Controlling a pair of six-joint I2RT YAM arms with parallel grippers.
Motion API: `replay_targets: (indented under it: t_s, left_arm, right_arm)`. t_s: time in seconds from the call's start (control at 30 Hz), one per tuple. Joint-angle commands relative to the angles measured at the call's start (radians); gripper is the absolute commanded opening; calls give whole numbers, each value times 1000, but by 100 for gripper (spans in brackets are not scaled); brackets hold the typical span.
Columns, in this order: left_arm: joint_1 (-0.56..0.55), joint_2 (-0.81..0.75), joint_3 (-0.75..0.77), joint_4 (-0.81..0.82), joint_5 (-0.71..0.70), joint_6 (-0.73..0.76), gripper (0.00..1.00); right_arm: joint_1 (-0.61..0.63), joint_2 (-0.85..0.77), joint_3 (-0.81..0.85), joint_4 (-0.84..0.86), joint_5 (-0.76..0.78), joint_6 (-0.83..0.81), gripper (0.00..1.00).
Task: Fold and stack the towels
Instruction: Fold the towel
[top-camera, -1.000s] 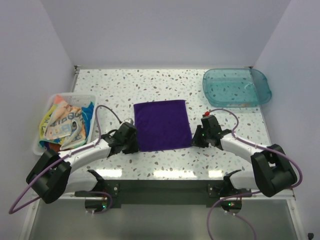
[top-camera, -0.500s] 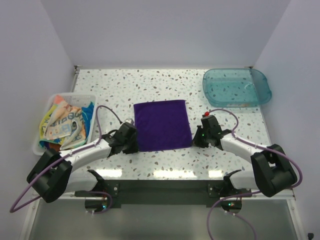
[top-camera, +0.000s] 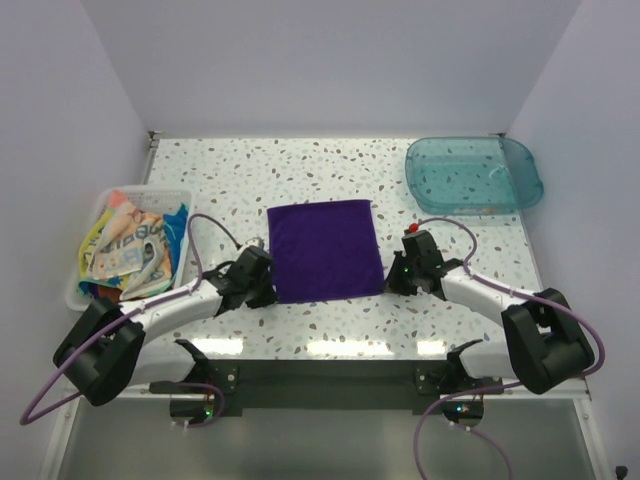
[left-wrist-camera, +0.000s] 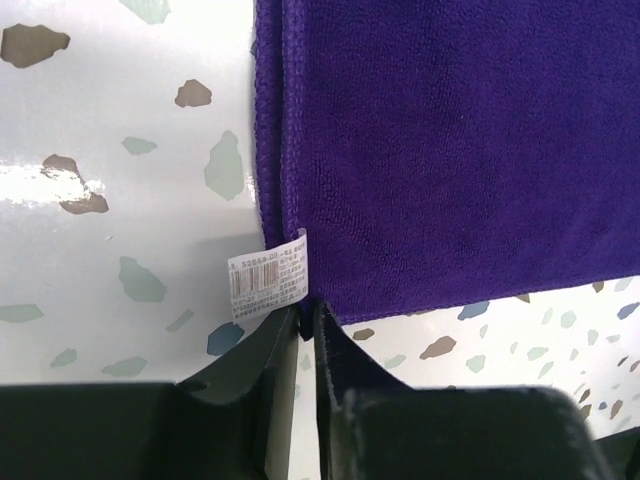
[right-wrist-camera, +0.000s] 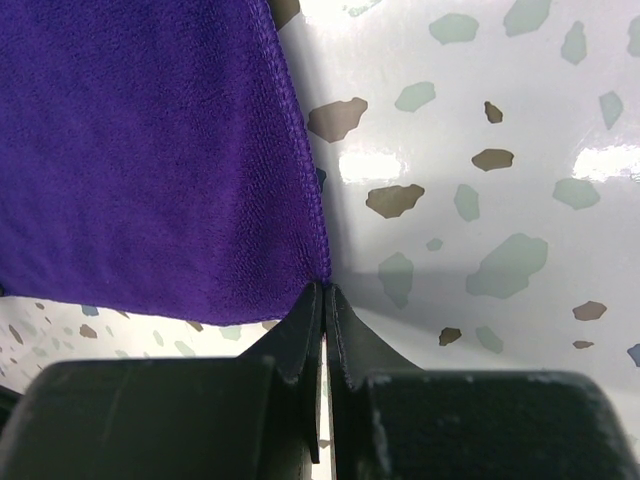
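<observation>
Speckled table (top-camera: 230, 180) bears flat purple towel (top-camera: 325, 250), both hands pinching its near corners.

Towel (top-camera: 324, 249) lies between bin (top-camera: 85, 290) left, tray (top-camera: 473, 174) right.

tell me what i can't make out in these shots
- Left wrist view: print on the purple towel's white label is too small to read.
- Top view: towels at the bottom of the white basket are buried under the upper ones.
- Top view: both hands' fingertips, left hand and right hand, are too small to see in detail.
</observation>
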Motion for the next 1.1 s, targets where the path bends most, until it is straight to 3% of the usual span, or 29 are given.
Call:
replay_targets:
  t_s: [0.0,0.13,0.3,0.43,0.53,0.77,1.07]
  left_arm:
    - [0,-16,-16,25,-26,-27,10]
    - [0,-45,22,-32,-45,-18,0]
    - [15,-74,143,-127,-100,40,0]
    - [84,-54,255,-145,-92,122,0]
    - [201,-13,361,-136,-51,195,0]
    - [325,219,706,-113,-8,346,0]
    - [436,579,1188,-67,108,421,0]
  right_arm:
    - [-3,-17,22,-8,3,-19,0]
    - [-3,-47,65,-63,17,-40,0]
    - [-4,-73,210,-210,58,-80,0]
    - [-13,-72,323,-258,106,-95,0]
    - [-45,-31,413,-241,109,-97,0]
    - [-111,160,712,-174,69,-97,0]
    - [-153,520,1166,-28,75,-151,0]
